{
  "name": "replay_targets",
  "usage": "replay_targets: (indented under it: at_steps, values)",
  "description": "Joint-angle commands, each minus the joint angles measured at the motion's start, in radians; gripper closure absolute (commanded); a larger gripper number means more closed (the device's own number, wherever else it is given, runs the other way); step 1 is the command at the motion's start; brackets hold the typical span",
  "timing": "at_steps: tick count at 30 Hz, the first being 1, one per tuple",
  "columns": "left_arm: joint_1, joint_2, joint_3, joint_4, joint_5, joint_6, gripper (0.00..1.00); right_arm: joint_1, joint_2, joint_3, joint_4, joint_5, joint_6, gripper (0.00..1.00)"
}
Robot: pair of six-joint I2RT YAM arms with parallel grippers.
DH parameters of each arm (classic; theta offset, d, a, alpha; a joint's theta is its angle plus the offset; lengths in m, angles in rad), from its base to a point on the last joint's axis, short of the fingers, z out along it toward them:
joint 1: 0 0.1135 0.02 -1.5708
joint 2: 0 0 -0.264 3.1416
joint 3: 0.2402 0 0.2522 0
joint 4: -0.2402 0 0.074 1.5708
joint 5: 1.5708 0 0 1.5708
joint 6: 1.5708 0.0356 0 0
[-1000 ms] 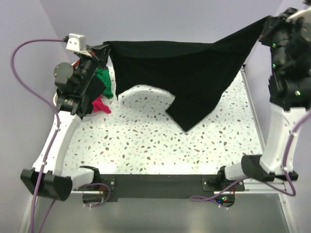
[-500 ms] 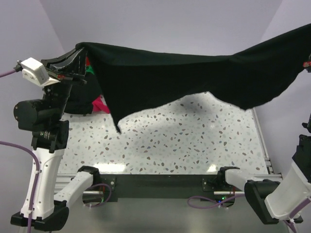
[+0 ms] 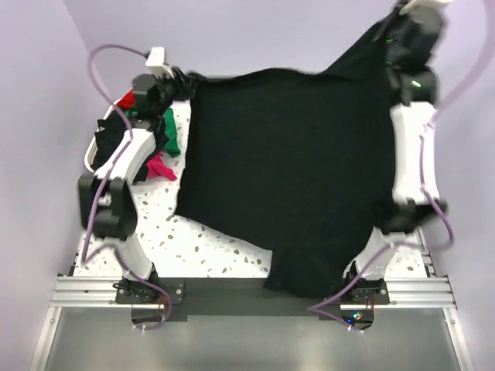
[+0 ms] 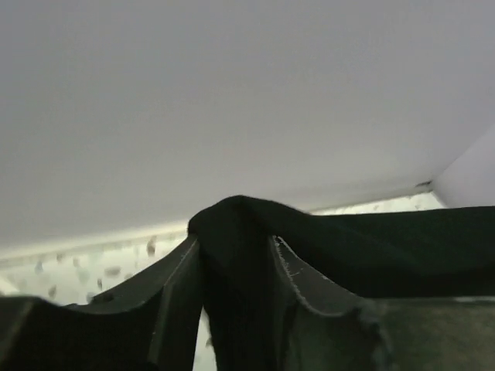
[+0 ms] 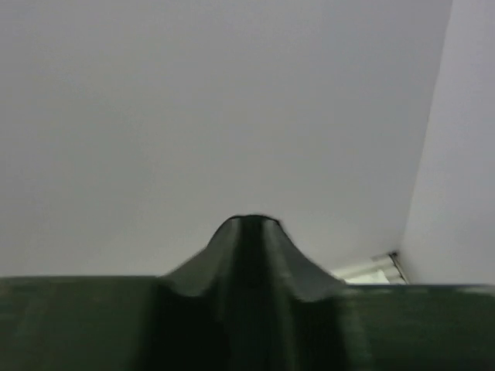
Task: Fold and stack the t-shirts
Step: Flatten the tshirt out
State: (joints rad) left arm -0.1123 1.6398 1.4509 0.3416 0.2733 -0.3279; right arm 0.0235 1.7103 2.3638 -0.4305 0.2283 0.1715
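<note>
Early stage: nothing folded, nothing stacked. One black t-shirt (image 3: 286, 170) spread wide over the table (image 3: 193, 251), far edge lifted, near hem draped toward the near table edge; heap of green, red and dark t-shirts (image 3: 158, 147) waiting at far left. Left hand (image 3: 176, 83) opening to let go of a bunched far-left corner of the black cloth; right hand (image 3: 396, 35) starting to let go of the far-right corner, held higher. Likely left to do: laying flat, folding, then the heap, one by one.
</note>
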Motion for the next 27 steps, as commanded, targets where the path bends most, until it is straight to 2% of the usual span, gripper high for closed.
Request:
replay_targets:
  at_steps: [1, 2, 3, 4, 5, 6, 8, 9, 12, 17, 20, 24, 27]
  values:
    - [0.049, 0.199, 0.109, -0.024, -0.008, -0.063, 0.55, -0.004, 0.219, 0.095, -0.083, 0.098, 0.011, 0.72]
    - [0.049, 0.262, 0.127, -0.029, 0.001, -0.065, 0.45, -0.005, 0.294, 0.119, -0.096, 0.108, 0.011, 0.53]
    - [0.049, 0.281, 0.135, -0.026, 0.023, -0.065, 0.31, -0.004, 0.329, 0.147, -0.115, 0.117, 0.011, 0.38]
    - [0.048, 0.288, 0.125, -0.009, 0.032, -0.071, 0.27, -0.004, 0.35, 0.176, -0.141, 0.126, 0.01, 0.14]
    - [0.048, 0.278, 0.106, 0.006, 0.038, -0.072, 0.24, -0.004, 0.357, 0.167, -0.142, 0.129, 0.011, 0.03]
    - [0.046, 0.263, 0.079, 0.051, 0.035, -0.079, 0.19, -0.004, 0.341, 0.11, -0.133, 0.129, 0.014, 0.01]
    - [0.045, 0.203, -0.024, 0.094, 0.03, -0.082, 0.16, -0.004, 0.295, 0.019, -0.074, 0.117, 0.022, 0.01]
    - [0.043, 0.184, -0.053, 0.123, 0.029, -0.08, 0.14, -0.004, 0.243, -0.077, -0.053, 0.106, 0.034, 0.01]
    - [0.025, 0.126, -0.18, 0.129, 0.009, -0.068, 0.13, 0.009, 0.151, -0.234, -0.016, 0.063, 0.068, 0.01]
    - [0.006, 0.083, -0.3, 0.117, -0.023, -0.056, 0.12, 0.134, 0.058, -0.469, 0.007, 0.083, 0.071, 0.01]
    - [0.005, 0.074, -0.356, 0.103, -0.022, -0.048, 0.12, 0.213, 0.041, -0.619, 0.033, 0.045, 0.095, 0.01]
    - [0.006, 0.049, -0.421, 0.089, -0.023, -0.028, 0.11, 0.251, 0.052, -0.828, 0.117, -0.09, 0.19, 0.01]
    - [0.008, 0.034, -0.438, 0.06, -0.037, -0.017, 0.1, 0.266, 0.098, -0.909, 0.165, -0.158, 0.224, 0.01]
